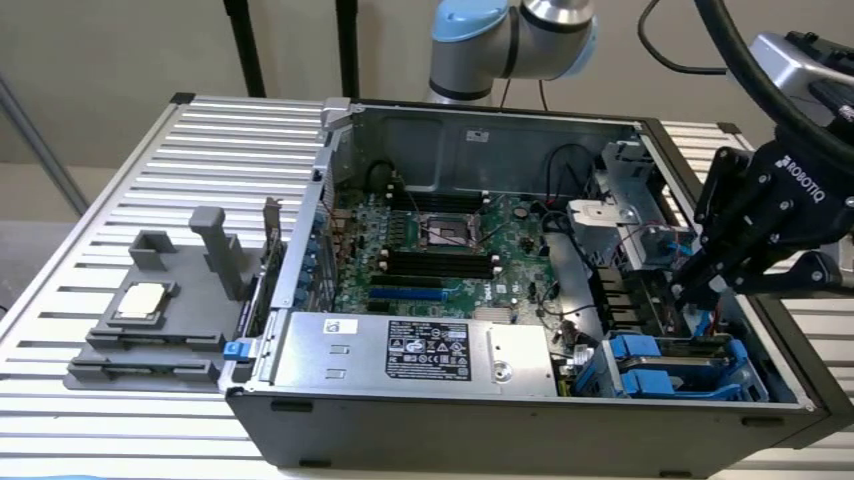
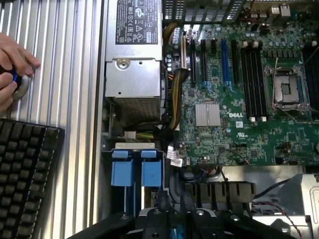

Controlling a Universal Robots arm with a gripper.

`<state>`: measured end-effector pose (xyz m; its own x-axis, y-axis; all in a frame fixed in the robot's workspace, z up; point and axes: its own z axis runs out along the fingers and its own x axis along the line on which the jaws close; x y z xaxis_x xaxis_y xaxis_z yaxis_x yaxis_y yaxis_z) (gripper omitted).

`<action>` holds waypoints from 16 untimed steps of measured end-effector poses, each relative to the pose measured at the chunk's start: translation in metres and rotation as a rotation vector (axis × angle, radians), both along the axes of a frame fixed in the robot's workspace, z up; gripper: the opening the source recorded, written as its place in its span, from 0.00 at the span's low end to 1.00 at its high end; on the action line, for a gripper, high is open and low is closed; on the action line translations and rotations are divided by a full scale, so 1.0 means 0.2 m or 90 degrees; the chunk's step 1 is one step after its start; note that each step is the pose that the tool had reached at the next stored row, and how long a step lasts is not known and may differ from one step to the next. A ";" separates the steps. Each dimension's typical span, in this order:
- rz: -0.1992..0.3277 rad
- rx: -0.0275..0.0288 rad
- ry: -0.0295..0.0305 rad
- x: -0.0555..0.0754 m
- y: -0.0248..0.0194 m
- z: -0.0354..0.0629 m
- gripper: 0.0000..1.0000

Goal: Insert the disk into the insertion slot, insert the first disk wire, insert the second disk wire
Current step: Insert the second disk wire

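The insertion slot (image 1: 667, 372), a grey drive cage with bright blue clips, sits in the near corner of the open computer case on the exterior view's right. The blue carrier of the disk (image 2: 134, 172) shows seated in it, and the disk's face is hidden. My gripper (image 1: 687, 295) hangs just above the back of the cage with its fingers part open, not yet closed on a thin disk wire (image 1: 703, 322). In the wrist view the gripper (image 2: 172, 221) stands right behind the blue clips, with dark cable (image 2: 162, 199) running in between the fingers.
The silver power-supply box (image 1: 427, 350) lies beside the cage, with the green motherboard (image 1: 427, 245) behind it. A metal bracket cage (image 1: 627, 215) stands further back. A grey fixture (image 1: 147, 320) is on the exterior view's left. A hand (image 2: 12, 69) and a keyboard (image 2: 25, 174) are outside the case.
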<state>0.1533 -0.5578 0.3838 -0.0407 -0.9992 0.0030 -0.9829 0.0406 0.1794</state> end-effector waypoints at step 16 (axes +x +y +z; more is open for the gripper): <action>-0.002 -0.0244 -0.0038 0.02 0.022 -0.002 0.33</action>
<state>0.1580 -0.5535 0.3835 -0.0442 -0.9982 0.0410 -0.9838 0.0507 0.1718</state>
